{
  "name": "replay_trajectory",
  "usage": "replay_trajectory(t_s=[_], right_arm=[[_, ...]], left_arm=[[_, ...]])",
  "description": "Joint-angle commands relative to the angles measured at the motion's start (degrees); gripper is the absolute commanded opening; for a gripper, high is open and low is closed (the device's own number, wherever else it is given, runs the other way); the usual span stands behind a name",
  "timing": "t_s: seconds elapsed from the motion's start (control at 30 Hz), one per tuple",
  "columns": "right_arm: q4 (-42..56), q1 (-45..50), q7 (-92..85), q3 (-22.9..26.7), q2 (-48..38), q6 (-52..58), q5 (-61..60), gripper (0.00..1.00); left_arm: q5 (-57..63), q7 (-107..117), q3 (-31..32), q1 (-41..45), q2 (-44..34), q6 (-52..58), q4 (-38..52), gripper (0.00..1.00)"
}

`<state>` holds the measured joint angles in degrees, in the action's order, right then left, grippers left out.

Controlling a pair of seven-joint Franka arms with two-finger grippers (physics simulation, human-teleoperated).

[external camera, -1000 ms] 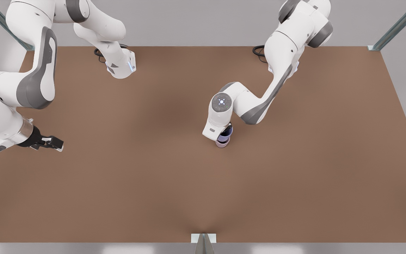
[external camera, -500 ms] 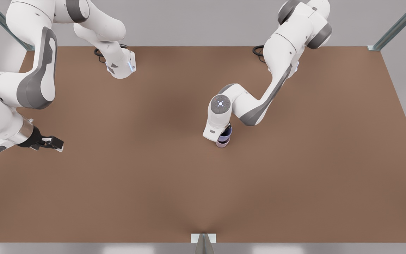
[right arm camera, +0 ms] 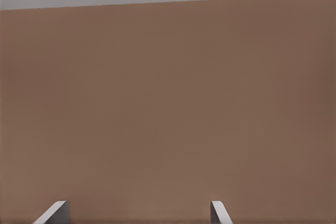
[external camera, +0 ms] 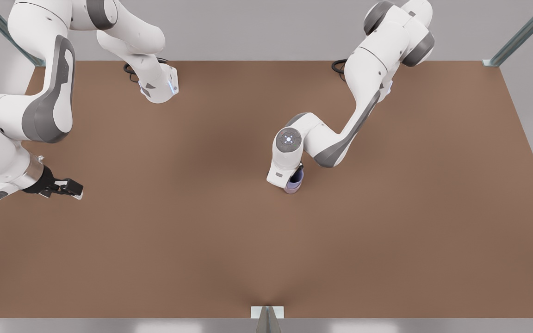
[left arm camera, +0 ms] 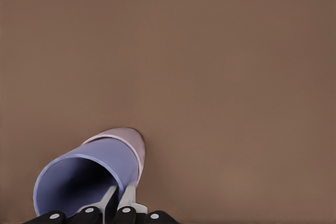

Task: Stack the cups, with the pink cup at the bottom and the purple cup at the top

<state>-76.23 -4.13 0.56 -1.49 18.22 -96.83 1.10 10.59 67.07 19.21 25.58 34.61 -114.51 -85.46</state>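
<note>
The brown table (external camera: 387,240) spans nearly the whole front view, bare on all sides of the stack, with its edges far from the work near the middle.

Of the 2 arms, the one on the front view's left waits at that side of the table. Its right gripper (external camera: 70,187) hangs low over the surface with its fingers (right arm camera: 58,211) spread apart and nothing between them.

The other arm reaches down to the table's middle. Its left gripper (left arm camera: 118,200) is clamped on the wall of the purple cup (left arm camera: 86,174), 1 finger inside the mouth and 1 outside.

The purple cup (external camera: 296,175) sits nested in the pink cup (left arm camera: 134,140), which stands on the table with just a band of its rim and side showing around the purple one. In the front view the pink cup (external camera: 291,188) peeks out below the purple one.

The stacking looks almost finished; what seems left is the release. To do it well, the fingers should part without dragging the rim sideways, then lift straight up so the inner finger clears the mouth without tipping either tumbler. Room above and around is ample for that.
</note>
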Motion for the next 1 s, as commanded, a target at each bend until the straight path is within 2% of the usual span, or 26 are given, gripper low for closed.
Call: replay_trajectory(t_s=[0.0, 0.13, 0.17, 0.2, 0.23, 0.27, 0.37, 0.47, 0.5, 0.6, 0.67, 0.7, 0.73, 0.8, 0.87, 0.97], right_arm=[[0.03, 0.0, -0.21, 0.0, -0.11, -0.11, -0.04, 1.0], [0.03, 0.0, -0.12, 0.0, -0.03, -0.11, -0.04, 1.0], [0.03, 0.0, -0.21, 0.0, -0.03, -0.11, -0.04, 1.0], [0.03, 0.0, -0.12, 0.0, -0.03, -0.11, -0.04, 1.0], [0.03, 0.0, -0.12, 0.0, -0.03, -0.11, -0.04, 1.0], [0.03, 0.0, -0.12, 0.0, -0.03, -0.11, -0.04, 1.0], [0.03, 0.0, -0.21, 0.0, -0.03, -0.11, -0.04, 1.0], [0.03, 0.0, -0.12, 0.0, -0.03, -0.11, -0.04, 1.0], [0.03, 0.0, -0.21, 0.0, -0.03, -0.11, -0.04, 1.0], [0.03, 0.0, -0.21, 0.0, -0.11, -0.11, -0.04, 1.0], [0.03, 0.0, -0.21, 0.0, -0.11, -0.11, -0.04, 1.0], [0.03, 0.0, -0.12, 0.0, -0.03, -0.11, -0.04, 1.0], [0.03, 0.0, -0.12, 0.0, -0.11, -0.11, -0.04, 1.0], [0.03, 0.0, -0.12, 0.0, -0.03, -0.11, -0.04, 1.0], [0.03, 0.0, -0.21, 0.0, -0.03, -0.11, -0.04, 1.0], [0.03, 0.0, -0.12, 0.0, -0.03, -0.11, -0.04, 1.0]], left_arm=[[0.04, 0.87, 0.04, 0.0, -0.07, -0.1, 0.03, 0.27], [0.04, 0.96, 0.04, 0.0, -0.07, -0.1, 0.12, 0.27], [0.04, 0.7, -0.05, 0.0, -0.07, -0.01, 0.2, 0.36], [0.04, 0.61, -0.05, 0.0, -0.07, -0.01, 0.29, 0.51], [0.04, 0.52, -0.05, 0.0, -0.16, 0.16, 0.47, 0.7], [0.04, 0.52, -0.05, 0.0, -0.34, 0.25, 0.56, 1.0], [0.04, 0.17, -0.05, -0.17, -1.39, 2.8, 2.49, 1.0], [-0.22, -16.25, -1.89, -0.88, -2.79, 18.78, 10.84, 1.0], [-1.1, -28.64, -6.1, -0.97, -4.38, 23.27, 11.81, 1.0], [-6.73, -53.61, -20.61, -0.97, -8.07, 24.95, 11.81, 1.0], [-6.38, -62.93, -26.86, -1.31, -11.32, 26.97, 11.54, 1.0], [-6.55, -63.29, -23.27, -6.93, -13.95, 26.88, 11.1, 1.0], [-5.59, -63.29, -17.11, -13.09, -16.42, 26.8, 10.93, 1.0], [-2.68, -63.64, -12.44, -16.7, -19.32, 26.71, 10.75, 1.0], [-3.3, -72.51, -12.18, -17.84, -21.43, 26.53, 10.66, 1.0], [-3.39, -73.4, -12.09, -17.93, -23.89, 25.65, 7.41, 1.0]])
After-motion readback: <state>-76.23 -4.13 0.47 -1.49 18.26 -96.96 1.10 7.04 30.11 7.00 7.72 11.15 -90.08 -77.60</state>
